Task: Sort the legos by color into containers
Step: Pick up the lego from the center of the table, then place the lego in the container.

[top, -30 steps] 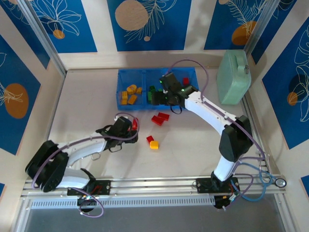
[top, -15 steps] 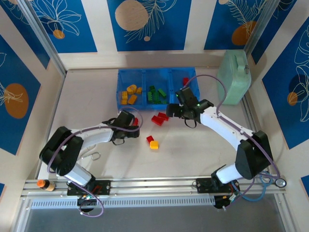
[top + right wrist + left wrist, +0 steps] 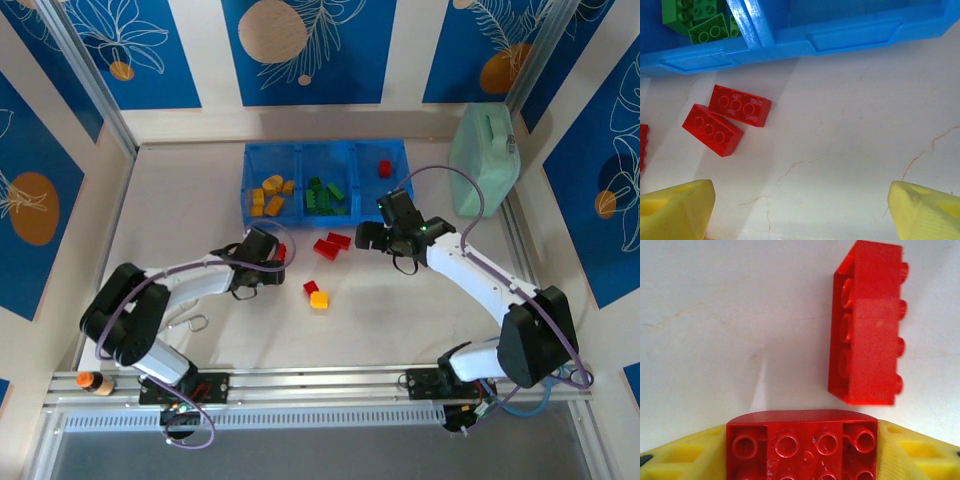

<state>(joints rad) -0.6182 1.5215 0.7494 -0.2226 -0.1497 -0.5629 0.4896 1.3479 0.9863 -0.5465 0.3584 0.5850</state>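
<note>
The blue tray (image 3: 300,222) holds yellow-orange legos (image 3: 270,193) in its left compartment, green ones (image 3: 322,194) in the middle and one red lego (image 3: 385,168) on the right. My left gripper (image 3: 801,450) is shut on a red brick (image 3: 801,440), both yellow fingers (image 3: 685,455) pressing its ends. Another red brick (image 3: 867,325) lies on its side just beyond. My right gripper (image 3: 802,210) hangs open over bare table, to the right of two red bricks (image 3: 740,106) lying before the tray wall (image 3: 790,47).
A small red brick (image 3: 311,288) and an orange one (image 3: 319,299) lie together mid-table. The mint-green case (image 3: 484,160) stands at the back right beside the tray. Tall walls stand at the back and sides of the table. A small orange-capped item (image 3: 88,381) sits by the left arm's base.
My right gripper has drawn back from over the tray's middle compartment to the table in front of the tray. My left gripper's jaws have closed onto the red brick.
</note>
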